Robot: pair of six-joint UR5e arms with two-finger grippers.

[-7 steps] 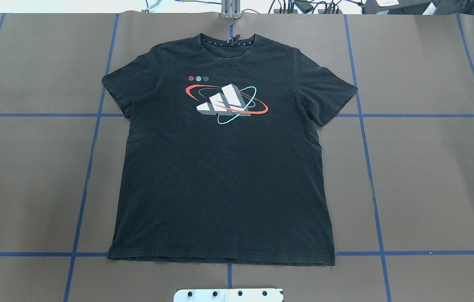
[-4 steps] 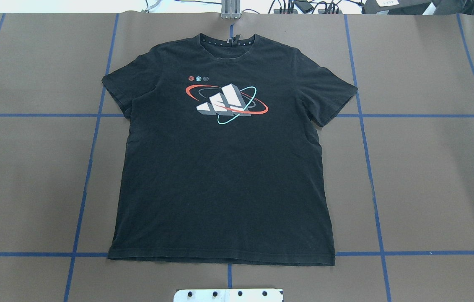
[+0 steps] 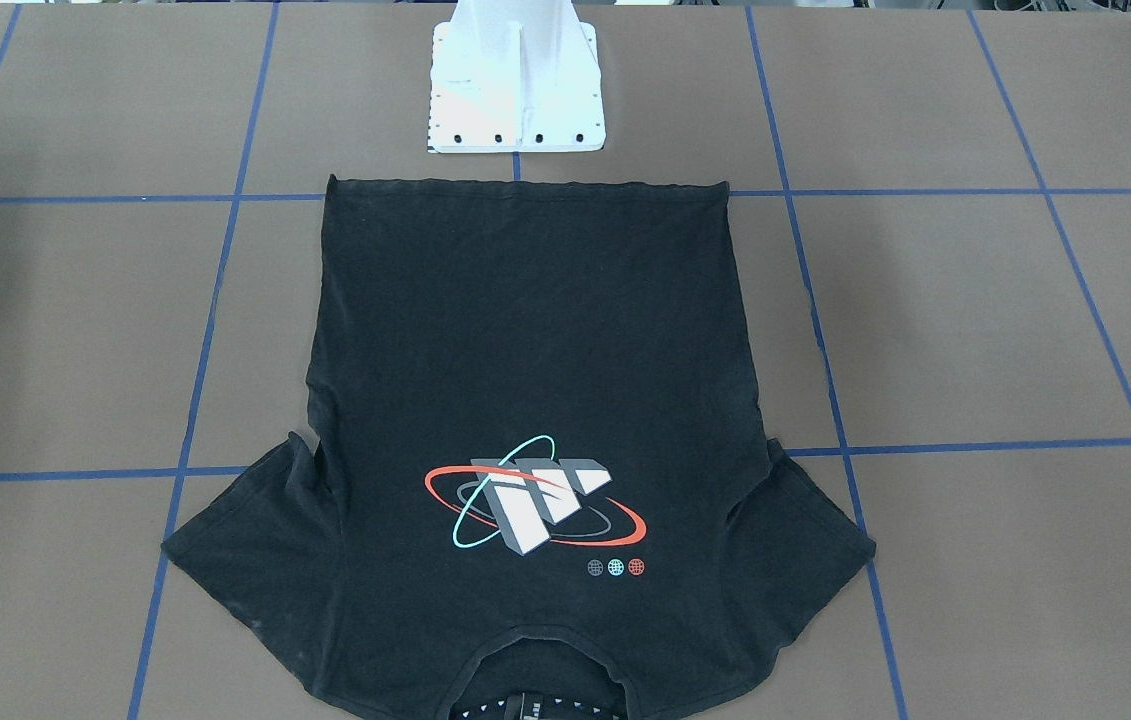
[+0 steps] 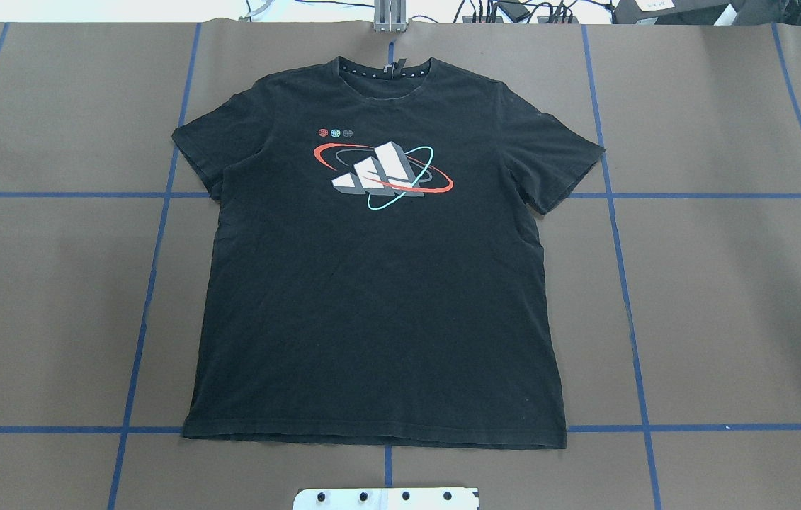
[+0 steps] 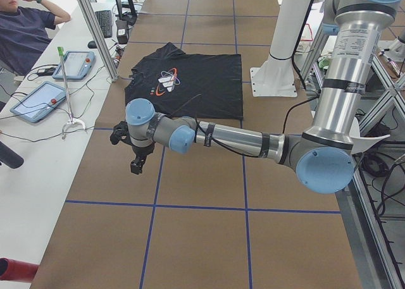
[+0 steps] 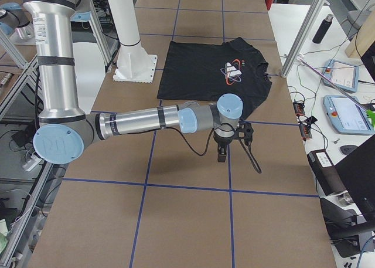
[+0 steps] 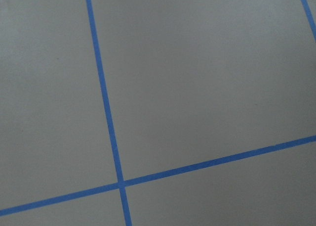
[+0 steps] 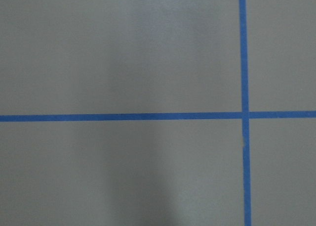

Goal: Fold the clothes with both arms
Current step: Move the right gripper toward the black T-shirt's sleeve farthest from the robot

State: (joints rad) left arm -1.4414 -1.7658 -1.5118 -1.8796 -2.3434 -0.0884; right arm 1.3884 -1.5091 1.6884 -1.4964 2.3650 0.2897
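The black T-shirt (image 4: 379,283) lies spread flat in the middle of the brown tabletop (image 4: 726,297), print side up. Its collar points away from the robot and its hem sits just in front of the white pedestal (image 3: 515,90). Both sleeves are out to the sides and no edge is turned over, so by my reading no fold has been made and the whole job lies ahead.

The left arm (image 5: 234,139) stretches high over bare tabletop off one side of the shirt, its hand (image 5: 135,169) pointing down and apart from the cloth. The right arm (image 6: 140,120) does likewise on the other side, and its hand (image 6: 222,156) is also clear of the shirt. The hands appear only in the two side views, and the wrist cameras see nothing but tabletop and blue tape lines (image 7: 106,112). I therefore cannot tell whether either hand is released or clenched.

What seems left is to bring both hands in to the shirt, take hold of an edge, and make every fold
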